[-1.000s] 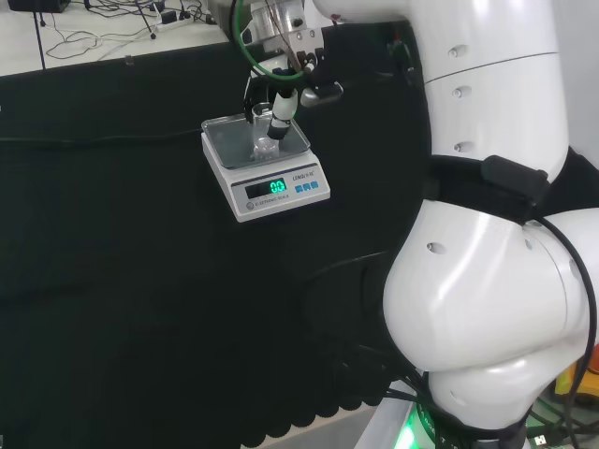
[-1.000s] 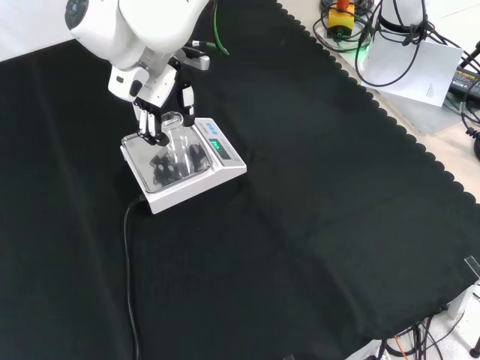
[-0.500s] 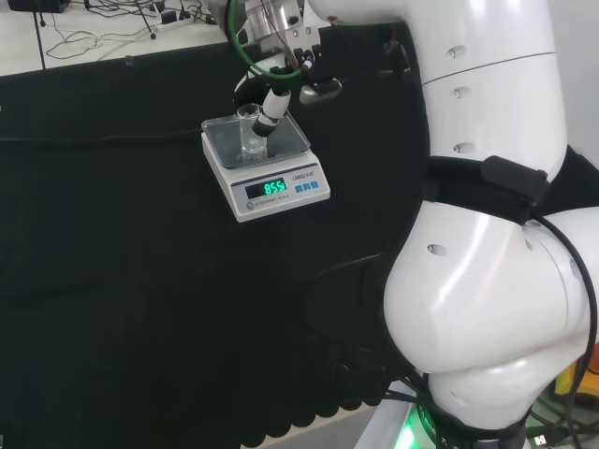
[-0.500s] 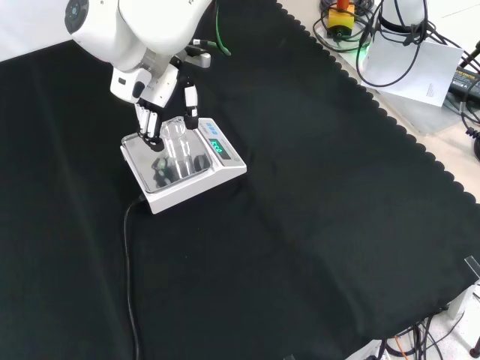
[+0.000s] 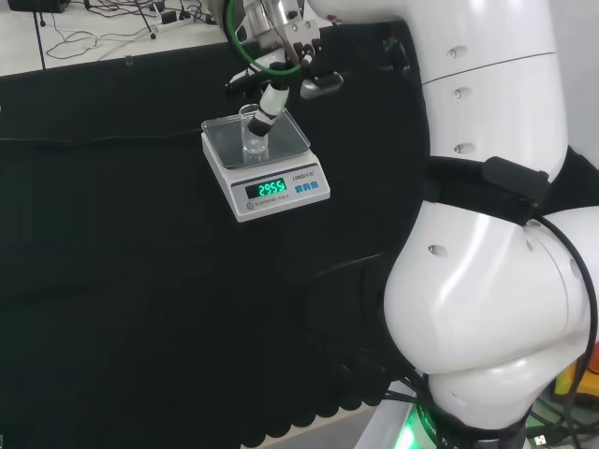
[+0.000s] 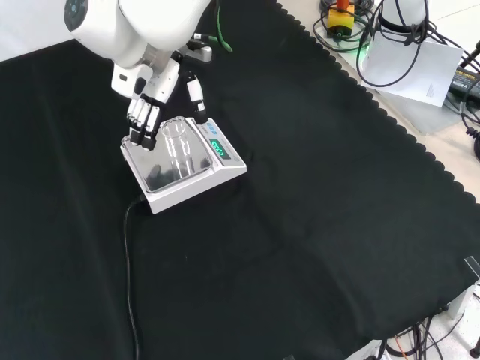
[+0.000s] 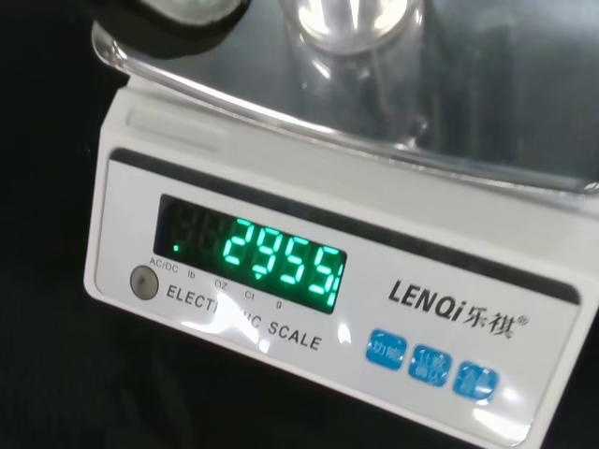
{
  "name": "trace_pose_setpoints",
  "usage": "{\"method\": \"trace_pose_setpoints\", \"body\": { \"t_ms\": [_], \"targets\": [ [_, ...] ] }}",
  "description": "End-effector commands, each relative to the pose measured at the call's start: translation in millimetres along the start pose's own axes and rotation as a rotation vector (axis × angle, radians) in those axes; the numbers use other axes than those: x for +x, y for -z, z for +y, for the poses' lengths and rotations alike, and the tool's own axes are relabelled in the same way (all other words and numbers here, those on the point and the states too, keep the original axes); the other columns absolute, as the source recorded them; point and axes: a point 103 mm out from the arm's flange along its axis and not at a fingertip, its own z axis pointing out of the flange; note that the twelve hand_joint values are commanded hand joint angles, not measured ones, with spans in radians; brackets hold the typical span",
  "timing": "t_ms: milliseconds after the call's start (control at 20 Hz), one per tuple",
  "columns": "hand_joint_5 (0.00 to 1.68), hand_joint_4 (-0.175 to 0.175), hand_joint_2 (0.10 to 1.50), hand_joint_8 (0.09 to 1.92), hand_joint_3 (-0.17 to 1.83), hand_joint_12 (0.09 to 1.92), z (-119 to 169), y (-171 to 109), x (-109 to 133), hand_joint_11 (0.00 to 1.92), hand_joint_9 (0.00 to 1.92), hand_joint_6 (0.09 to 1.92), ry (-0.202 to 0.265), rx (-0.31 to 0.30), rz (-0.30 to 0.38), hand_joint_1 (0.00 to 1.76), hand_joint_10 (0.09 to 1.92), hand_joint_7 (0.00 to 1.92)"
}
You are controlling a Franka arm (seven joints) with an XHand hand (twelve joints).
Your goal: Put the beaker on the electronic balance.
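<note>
Arm point(image 5: 487, 187): large white links take up the right of the head view; in the front view a white link with a round grey cap point(image 6: 75, 11) stands at the top left, above the hand.
Tabletop point(image 6: 315, 195): covered with black cloth with a scalloped edge; the cloth around the balance is bare.
Balance point(image 5: 265, 165): white body with a shiny metal pan point(image 6: 161, 161), standing on the cloth at upper centre-left in the head view and at upper left in the front view. Its green display is lit and blue buttons point(image 7: 429, 365) sit beside it in the wrist view.
Cable point(image 6: 129, 270): black, runs from the near side of the balance down the cloth in the front view.
Hand point(image 6: 150, 94): black and white, above the far part of the pan. Its fingers point(image 6: 141, 120) are straight and spread apart, pointing down beside the beaker; the thumb point(image 6: 196, 94) stands off on the other side. Nothing is clasped.
Beaker point(image 5: 251, 136): clear, upright on the pan, between the fingers and thumb. Whether a fingertip touches it cannot be told. Its base point(image 7: 351, 19) shows on the pan in the wrist view.
Obstructions: in the head view one finger point(image 5: 269, 101) crosses in front of the beaker's rim.
Surroundings: cables and a sheet of paper point(image 6: 412, 67) lie beyond the cloth at the front view's upper right.
</note>
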Motion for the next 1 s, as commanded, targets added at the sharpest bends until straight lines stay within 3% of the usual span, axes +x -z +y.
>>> {"method": "trace_pose_setpoints", "body": {
  "t_ms": [50,150,200,300,400,550,650,750,900,1000],
  "targets": [
    [0.00,0.108,0.81,0.09,-0.15,1.36,-38.8,46.6,9.4,0.00,0.01,0.09,-0.032,-0.080,-0.105,0.78,0.09,0.00],
    [0.10,0.084,0.82,0.09,-0.15,1.38,-63.5,65.0,13.7,0.00,0.07,0.09,-0.061,-0.121,-0.157,0.78,0.18,0.04],
    [0.17,0.071,0.82,0.09,-0.14,1.40,-77.4,74.1,15.9,0.00,0.06,0.09,-0.084,-0.138,-0.171,0.78,0.40,0.08],
    [0.33,0.049,0.84,0.24,-0.14,1.47,-111.8,89.0,23.0,0.02,0.13,0.09,-0.137,-0.185,-0.185,0.79,0.73,0.20],
    [0.46,0.029,0.88,0.48,-0.15,1.47,-145.8,95.4,31.8,0.13,0.33,0.09,-0.194,-0.205,-0.212,0.84,0.83,0.33],
    [0.79,0.006,0.99,0.70,-0.17,1.33,-200.9,87.2,45.7,0.54,0.76,0.37,-0.292,-0.215,-0.244,0.96,0.78,0.64],
    [0.90,-0.012,1.06,0.74,-0.17,1.23,-237.0,73.7,55.5,0.77,0.94,0.49,-0.344,-0.233,-0.246,1.00,0.74,0.76],
    [0.98,0.041,1.10,0.76,-0.09,1.14,-267.5,57.4,65.2,0.93,1.07,0.79,-0.386,-0.243,-0.254,1.05,0.71,0.89],
    [1.01,0.042,1.11,0.72,-0.02,1.06,-299.9,29.5,68.3,1.04,1.18,0.94,-0.440,-0.235,-0.203,1.07,0.67,1.04],
    [1.01,0.071,1.11,0.69,-0.01,1.13,-317.8,10.4,68.1,0.94,1.19,0.96,-0.464,-0.228,-0.151,1.07,0.67,1.09]
  ]
}}
